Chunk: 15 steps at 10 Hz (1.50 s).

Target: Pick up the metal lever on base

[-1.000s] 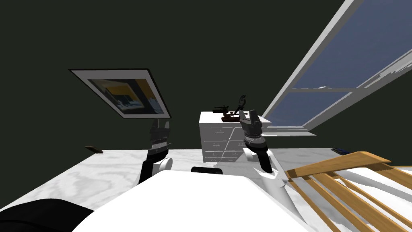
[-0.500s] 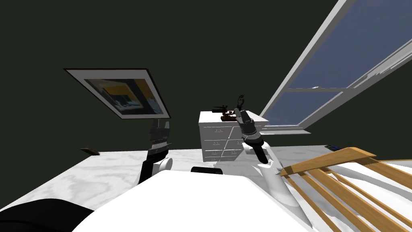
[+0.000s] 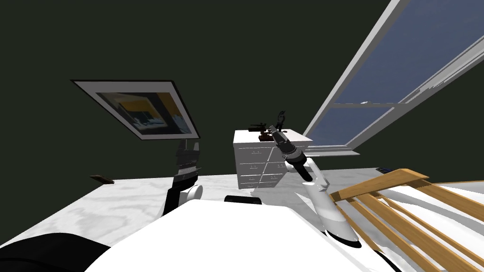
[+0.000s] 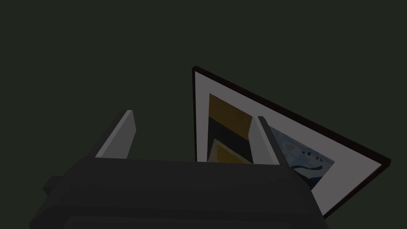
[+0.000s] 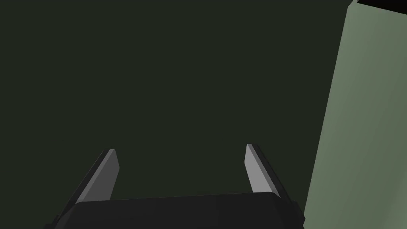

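The small dark lever on its brown base (image 3: 265,137) is seen atop the white chest of drawers (image 3: 254,163), just beside the right pincer (image 5: 179,148), which is held wide open and empty. The left pincer (image 4: 194,115) is likewise spread, gripping nothing.

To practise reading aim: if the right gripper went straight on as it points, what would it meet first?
Probably the dark wall, straight ahead between the open jaws of the right gripper; its distance is unclear.
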Tool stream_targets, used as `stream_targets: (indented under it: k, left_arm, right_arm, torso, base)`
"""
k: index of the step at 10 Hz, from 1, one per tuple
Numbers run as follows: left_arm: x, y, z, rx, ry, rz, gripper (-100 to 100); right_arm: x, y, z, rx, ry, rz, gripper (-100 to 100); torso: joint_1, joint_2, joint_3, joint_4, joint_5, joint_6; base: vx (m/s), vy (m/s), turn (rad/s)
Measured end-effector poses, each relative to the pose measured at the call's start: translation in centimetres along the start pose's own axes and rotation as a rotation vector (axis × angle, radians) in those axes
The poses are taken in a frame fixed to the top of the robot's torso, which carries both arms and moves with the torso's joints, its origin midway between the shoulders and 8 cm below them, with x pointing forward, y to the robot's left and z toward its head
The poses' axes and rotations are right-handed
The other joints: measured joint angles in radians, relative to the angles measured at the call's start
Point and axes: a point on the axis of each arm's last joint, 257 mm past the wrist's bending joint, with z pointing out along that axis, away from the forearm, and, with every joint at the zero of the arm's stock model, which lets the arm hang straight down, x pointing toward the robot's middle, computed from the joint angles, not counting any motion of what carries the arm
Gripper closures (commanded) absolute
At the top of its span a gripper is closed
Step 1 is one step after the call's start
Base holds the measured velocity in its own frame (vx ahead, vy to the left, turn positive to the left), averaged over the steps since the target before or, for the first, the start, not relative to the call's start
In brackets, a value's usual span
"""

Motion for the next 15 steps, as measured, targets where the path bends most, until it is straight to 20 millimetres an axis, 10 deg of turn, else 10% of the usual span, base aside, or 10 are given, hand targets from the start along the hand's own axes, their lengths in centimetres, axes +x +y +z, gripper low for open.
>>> stream_targets:
  k: [15]
  left_arm:
    - [0.0,0.0,0.0,0.000,0.000,0.000,0]
  right_arm:
    - [6.1,-5.8,1.6,-0.205,0.536,-0.400,-100]
  torso:
    - [0.000,0.000,0.000,0.000,0.000,0.000]
  base:
    - [-0.025,0.003,0.002]
